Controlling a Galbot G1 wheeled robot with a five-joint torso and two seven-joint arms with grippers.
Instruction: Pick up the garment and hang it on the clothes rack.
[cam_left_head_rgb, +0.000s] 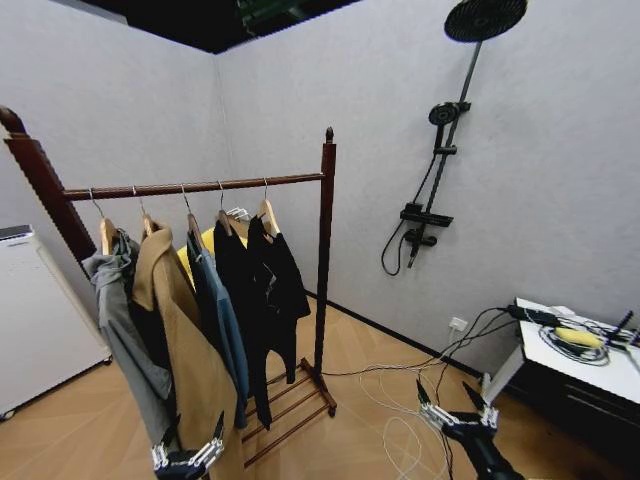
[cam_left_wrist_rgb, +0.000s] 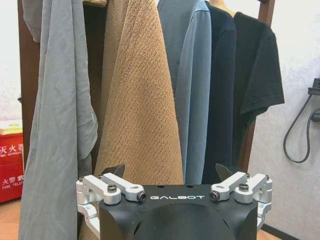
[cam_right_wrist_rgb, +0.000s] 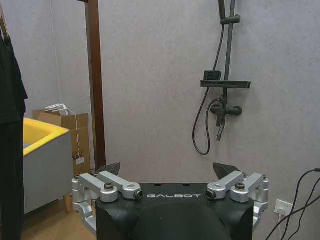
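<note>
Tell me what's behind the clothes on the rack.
Behind the black garment a yellow-topped box and a cardboard box show by the wall. The clothes cover anything farther along behind the rack.

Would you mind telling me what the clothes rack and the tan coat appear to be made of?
The clothes rack looks like dark reddish-brown wood with a smooth, slightly glossy finish. The tan coat seems to be thick woven or knitted cloth, perhaps wool: a coarse ribbed texture shows up close.
</note>
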